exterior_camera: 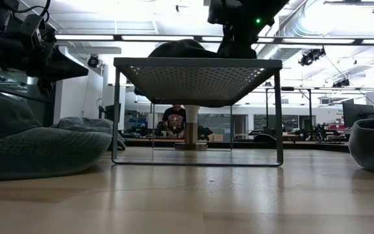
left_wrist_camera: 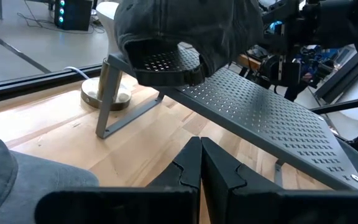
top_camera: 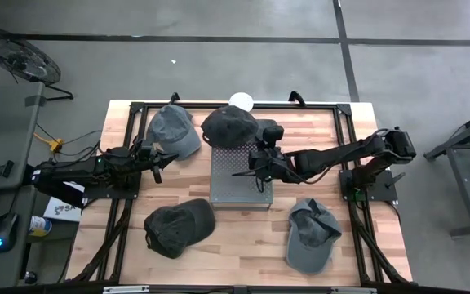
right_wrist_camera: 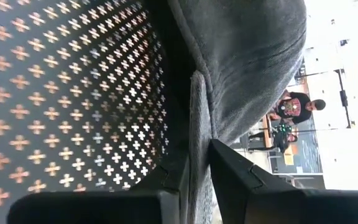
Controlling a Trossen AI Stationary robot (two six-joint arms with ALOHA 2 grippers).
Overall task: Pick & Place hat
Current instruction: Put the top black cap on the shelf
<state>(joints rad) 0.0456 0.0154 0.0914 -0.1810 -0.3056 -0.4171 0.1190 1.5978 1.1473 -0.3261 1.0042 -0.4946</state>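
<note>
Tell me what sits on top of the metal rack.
A dark cap rests on the rack's far end, with the right hand at its edge. What lies beneath the cap is covered.

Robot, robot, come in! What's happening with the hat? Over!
Right gripper at dark hat's brim, on the rack. Left gripper shut, waiting beside the rack. Nothing blocking.
</note>
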